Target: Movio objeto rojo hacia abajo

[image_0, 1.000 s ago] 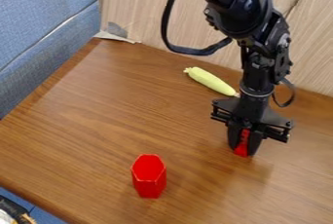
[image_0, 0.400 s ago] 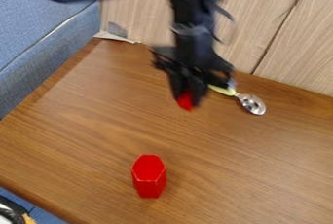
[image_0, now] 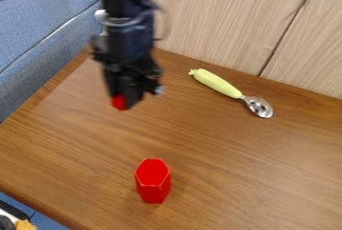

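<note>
We see a brown wood tabletop (image_0: 220,149) beside blue upholstery (image_0: 40,39) and pale panels (image_0: 220,19). Our gripper (image_0: 125,105) grips 1 red piece (image_0: 118,102) above it, exposed end downward, long axis mostly hidden. Nearer us, 1 red hexagonal block (image_0: 153,181) stands upright; 1 green-handled spoon (image_0: 215,83) lies near the panels.

Block (image_0: 153,181) on table (image_0: 234,169), spoon (image_0: 228,89) behind to its right, object (image_0: 118,102) in claw (image_0: 125,101)

Slanting downward view over table (image_0: 227,174)
</note>
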`<state>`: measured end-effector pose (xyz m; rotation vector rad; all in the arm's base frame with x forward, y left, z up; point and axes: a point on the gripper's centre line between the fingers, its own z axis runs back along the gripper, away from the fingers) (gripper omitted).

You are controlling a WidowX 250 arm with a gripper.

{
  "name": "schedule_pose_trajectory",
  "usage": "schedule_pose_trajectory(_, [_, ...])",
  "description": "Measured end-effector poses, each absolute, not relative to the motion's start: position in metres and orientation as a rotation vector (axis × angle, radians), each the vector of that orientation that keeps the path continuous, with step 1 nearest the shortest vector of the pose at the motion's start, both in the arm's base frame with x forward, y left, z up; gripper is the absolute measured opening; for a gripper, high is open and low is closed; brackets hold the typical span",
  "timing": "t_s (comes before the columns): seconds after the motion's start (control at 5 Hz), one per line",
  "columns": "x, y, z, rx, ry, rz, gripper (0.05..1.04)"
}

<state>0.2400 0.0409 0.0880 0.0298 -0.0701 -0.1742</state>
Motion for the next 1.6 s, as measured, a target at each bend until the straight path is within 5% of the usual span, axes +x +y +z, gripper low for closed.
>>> schedule_pose_trajectory(0.6, [0.200,0.069,0.026,-0.003,-0.006,-0.088,0.277])
schedule_pose_trajectory(1.2, [0.220,0.074,-0.017,0.017,0.027,-0.103,0.344])
schedule_pose_trajectory(1.6, [0.215,0.068,-0.016,0.063,0.057,-0.038,0.856])
